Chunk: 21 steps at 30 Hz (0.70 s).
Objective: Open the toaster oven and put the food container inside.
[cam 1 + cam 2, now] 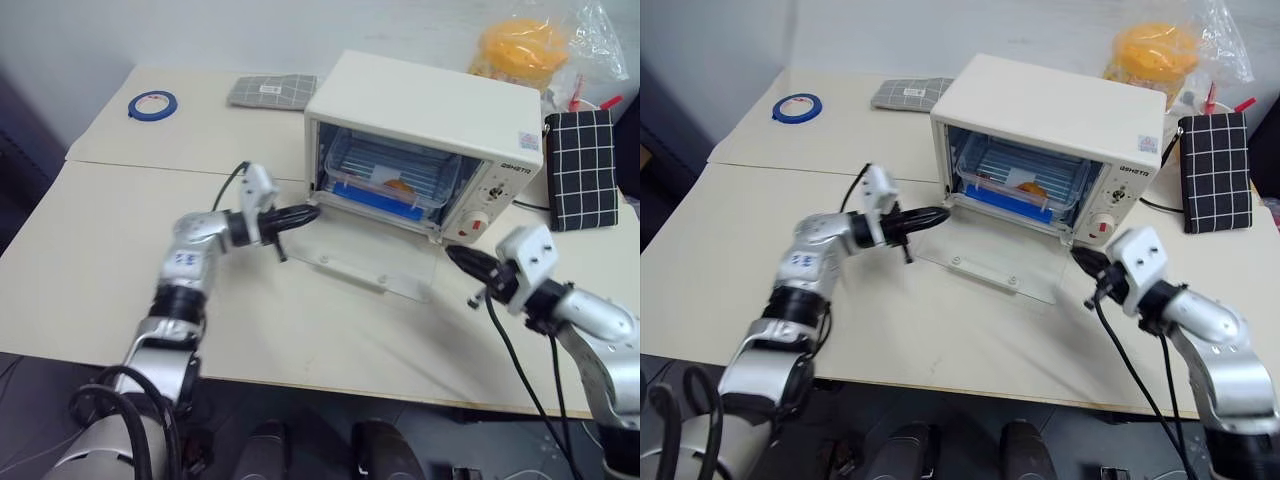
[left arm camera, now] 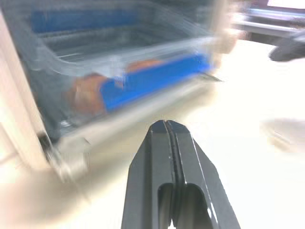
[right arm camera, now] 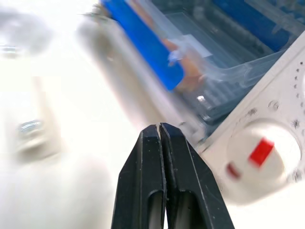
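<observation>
The toaster oven (image 1: pixel 425 140) stands open on the table (image 1: pixel 120 270), its glass door (image 1: pixel 365 262) folded flat in front of the opening. The food container (image 1: pixel 385 180) already sits inside the oven on the rack, its blue clip (image 1: pixel 375 200) facing the opening and a bit of orange food showing through the clear plastic. So both halves of the job look done: door down, box in. From where I stand the container seems to sit close to the front edge of the oven's mouth, though I can't tell whether it is fully seated on the rack or overhanging a little.

The left gripper (image 1: pixel 308 213) hangs just beside the oven's near left corner, above the hinge end of the door, its two black fingers pressed tight together and holding nothing. The right gripper (image 1: pixel 458 257) is below the oven's knob panel, off the far end of the door, likewise pinched closed and empty. Neither touches the container.

What may be left, as I judge it, is only clearing the arms away; the task does not ask for the door to be closed.

The inside of the oven is hard to read: the rack wires and the container's walls blend together, and the wrist views are smeared. The back of the container is hidden in the oven's depth. Behind the oven, a bag of something orange-yellow (image 1: pixel 525 48) is partly cut off.
</observation>
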Each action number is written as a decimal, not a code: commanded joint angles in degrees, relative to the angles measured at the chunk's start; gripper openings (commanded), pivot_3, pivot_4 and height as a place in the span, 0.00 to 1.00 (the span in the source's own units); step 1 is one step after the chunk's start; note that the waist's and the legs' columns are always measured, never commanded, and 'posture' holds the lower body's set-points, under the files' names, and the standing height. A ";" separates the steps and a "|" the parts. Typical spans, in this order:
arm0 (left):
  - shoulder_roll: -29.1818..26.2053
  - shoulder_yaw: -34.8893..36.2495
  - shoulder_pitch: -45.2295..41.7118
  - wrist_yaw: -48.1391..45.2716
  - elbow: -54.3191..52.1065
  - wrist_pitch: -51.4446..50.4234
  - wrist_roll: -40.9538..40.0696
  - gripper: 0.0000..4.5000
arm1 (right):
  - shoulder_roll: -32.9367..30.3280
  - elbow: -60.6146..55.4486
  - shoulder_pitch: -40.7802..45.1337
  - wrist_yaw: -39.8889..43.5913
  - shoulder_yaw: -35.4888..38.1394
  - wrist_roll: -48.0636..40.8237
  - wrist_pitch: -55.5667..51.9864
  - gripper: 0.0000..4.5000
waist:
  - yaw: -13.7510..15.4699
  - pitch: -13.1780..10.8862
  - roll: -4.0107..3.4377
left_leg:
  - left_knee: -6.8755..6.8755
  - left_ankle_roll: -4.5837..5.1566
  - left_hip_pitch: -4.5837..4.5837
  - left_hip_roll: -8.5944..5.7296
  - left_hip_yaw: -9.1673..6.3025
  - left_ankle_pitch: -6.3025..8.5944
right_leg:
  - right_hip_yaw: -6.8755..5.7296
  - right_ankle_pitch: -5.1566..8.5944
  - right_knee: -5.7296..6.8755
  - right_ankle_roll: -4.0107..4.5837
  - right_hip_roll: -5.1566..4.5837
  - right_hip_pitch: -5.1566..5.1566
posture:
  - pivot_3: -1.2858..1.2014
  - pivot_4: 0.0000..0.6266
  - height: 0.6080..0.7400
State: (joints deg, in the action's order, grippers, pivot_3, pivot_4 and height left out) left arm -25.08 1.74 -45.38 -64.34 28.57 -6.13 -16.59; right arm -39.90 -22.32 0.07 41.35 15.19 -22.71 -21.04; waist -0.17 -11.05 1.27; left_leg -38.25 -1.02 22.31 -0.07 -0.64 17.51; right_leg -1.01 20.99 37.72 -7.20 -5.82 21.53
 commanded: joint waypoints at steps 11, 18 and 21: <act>-14.47 6.94 10.91 -6.93 -9.95 -5.90 -5.97 0.18 | 5.37 20.56 2.89 8.11 -8.31 4.50 13.30 0.00 | -0.26 0.02 -0.02 | -0.01 0.04 -0.12 -0.04 0.06 0.01 | 0.11 0.00 0.06 0.00 -0.07 -0.03 | 0.52 0.24 1.00; -20.45 10.68 17.00 -7.08 -14.01 -15.38 -10.05 0.31 | 8.14 20.01 5.73 11.32 -10.56 2.40 16.35 0.00 | -1.19 0.02 -0.02 | 0.08 0.02 -0.12 0.01 0.00 0.00 | 0.04 0.00 0.05 0.00 -0.06 -0.02 | 0.52 0.24 1.00; -21.43 12.92 18.24 -6.49 -16.19 -15.46 -11.62 0.50 | 9.15 17.58 5.83 11.82 -8.92 -0.27 16.89 0.00 | -1.29 0.02 -0.02 | 0.08 0.03 -0.11 0.02 -0.04 0.00 | 0.02 0.00 0.04 0.00 -0.08 -0.03 | 0.52 0.24 1.00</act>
State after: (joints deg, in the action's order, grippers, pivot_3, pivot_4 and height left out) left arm -45.59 12.21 -26.99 -71.08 15.46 -21.79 -26.14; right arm -31.10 -1.29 5.52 52.75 4.78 -20.40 -5.29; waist -1.46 -11.03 1.25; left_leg -38.17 -0.99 22.20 -0.06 -0.68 17.51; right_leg -0.99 20.98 37.76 -7.20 -5.90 21.50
